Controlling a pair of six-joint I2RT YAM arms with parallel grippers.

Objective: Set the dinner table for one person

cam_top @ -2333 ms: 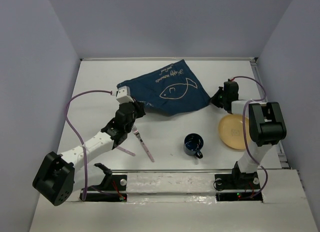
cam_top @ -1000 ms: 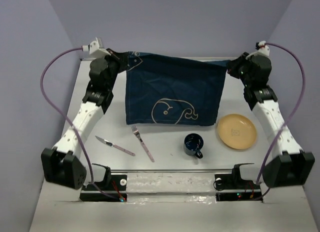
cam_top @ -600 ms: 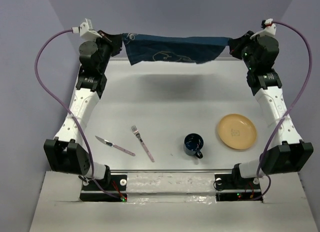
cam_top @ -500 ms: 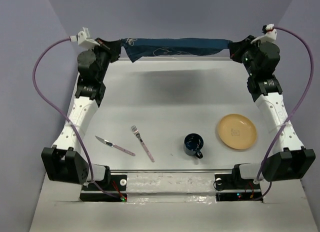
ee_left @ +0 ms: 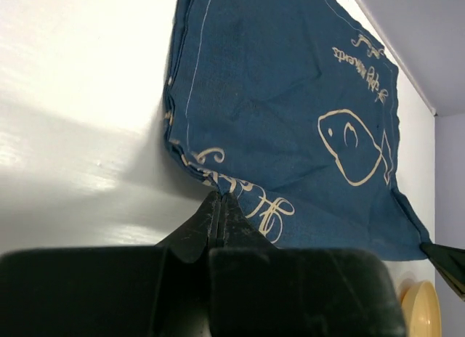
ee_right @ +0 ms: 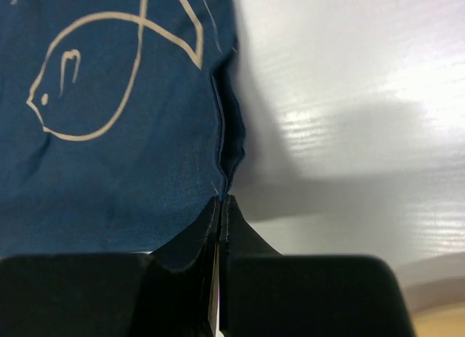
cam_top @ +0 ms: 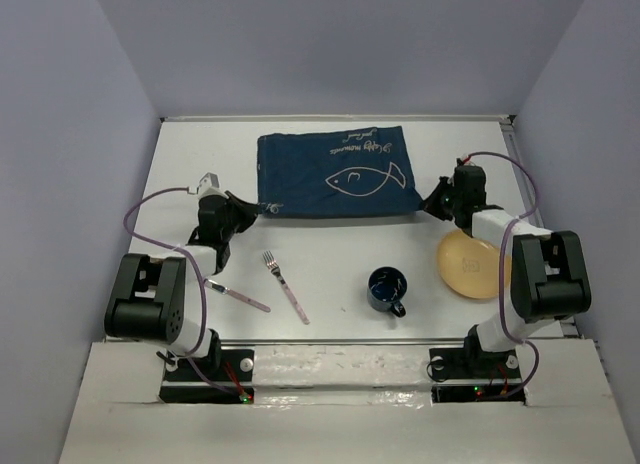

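Arms: both low.
Left gripper: pinching cloth, near-left corner.
Right gripper: pinching its near-right corner.
Mug: contents unclear to me.

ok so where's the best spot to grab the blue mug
Probably best to pinch the mug by its rim wall from straight above, one finger inside and one outside. It stands upright with its mouth open upward, and its handle points toward the near edge, so the far rim is unobstructed.
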